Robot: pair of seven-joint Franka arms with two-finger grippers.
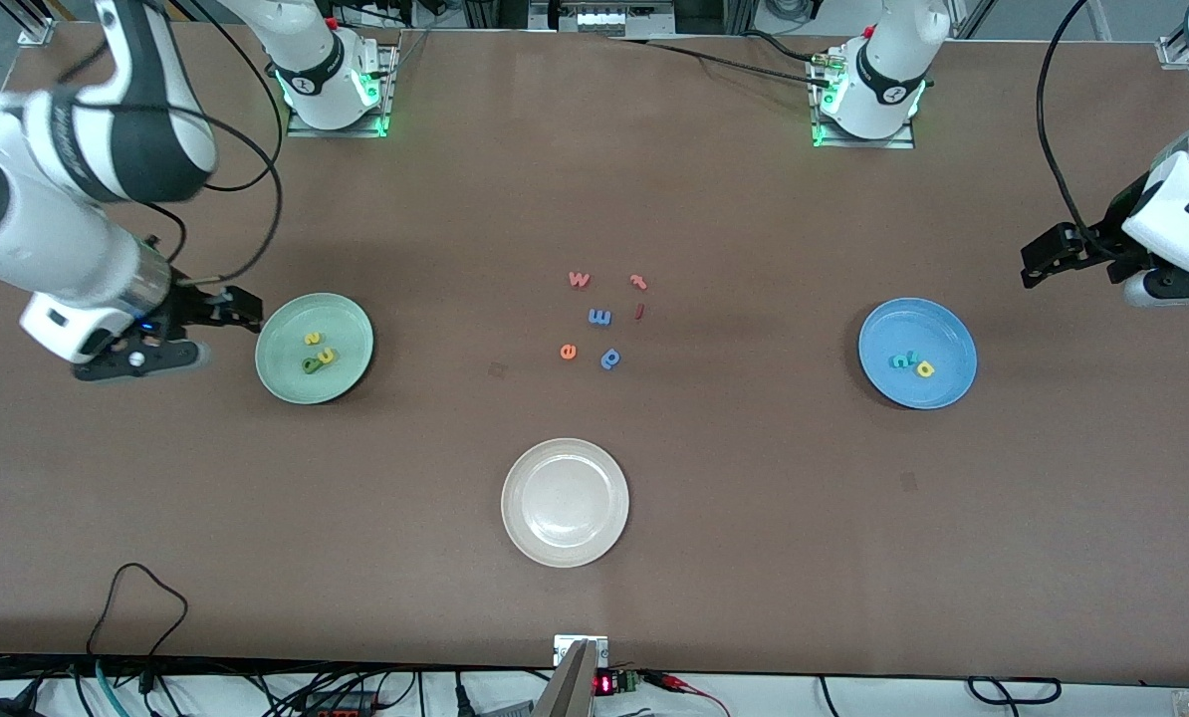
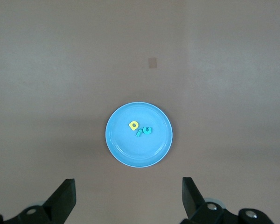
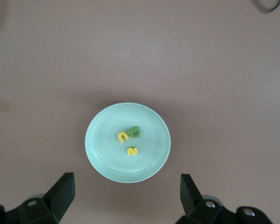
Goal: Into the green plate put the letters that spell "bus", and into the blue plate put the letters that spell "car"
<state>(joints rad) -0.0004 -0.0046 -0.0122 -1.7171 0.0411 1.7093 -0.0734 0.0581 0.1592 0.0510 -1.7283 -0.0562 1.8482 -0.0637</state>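
Spanning the room, a brown table (image 1: 594,558) sits below both spread-open end effectors.

left gripper (image 1: 1028,267): raised, fingers apart, empty | right gripper (image 1: 248,309): raised, fingers apart, empty

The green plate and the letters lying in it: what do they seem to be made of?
The green plate: probably plastic or melamine, smooth with a soft sheen; even pale mint colour and a shallow moulded rim.
The yellow u, green b and yellow s: likely foam or soft plastic, matte; flat cut-out shapes in solid colour with no glare. The look alone cannot settle it.
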